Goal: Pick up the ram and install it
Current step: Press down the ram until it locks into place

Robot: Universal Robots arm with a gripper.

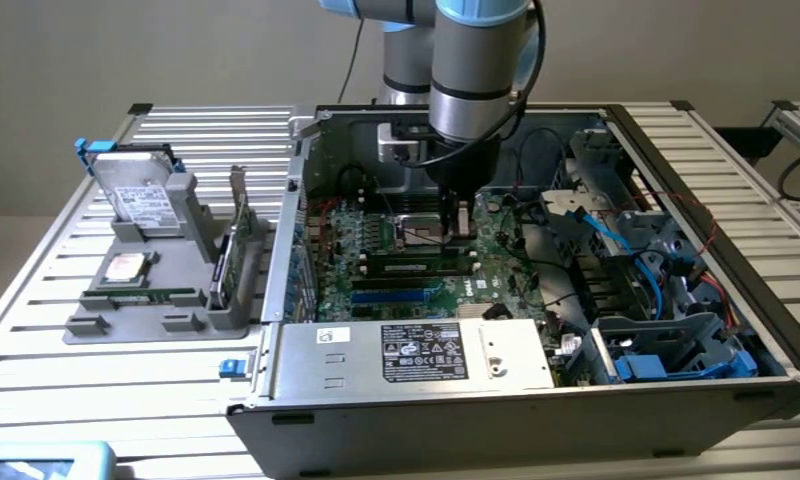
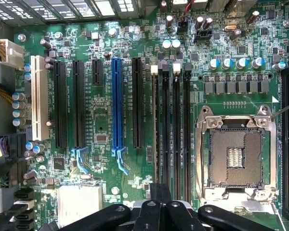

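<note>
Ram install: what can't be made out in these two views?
- Exterior view: gripper sits low in the case, dark against the board.
- Wrist view: slots have their near ends covered by the gripper.
- Exterior view: print on the label is too small to read.

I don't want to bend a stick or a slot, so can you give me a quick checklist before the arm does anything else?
1. Gripper inside the case, above the motherboard: ok.
2. Gripper lined up with the long black memory slots: ok, in the wrist view they run straight out from it.
3. Ram in the gripper: none.
4. Slots empty: cannot tell.
5. White latches at the slot ends open: cannot tell.
6. Blue cables away from the slots: ok, they lie toward the exterior view's right.
</note>
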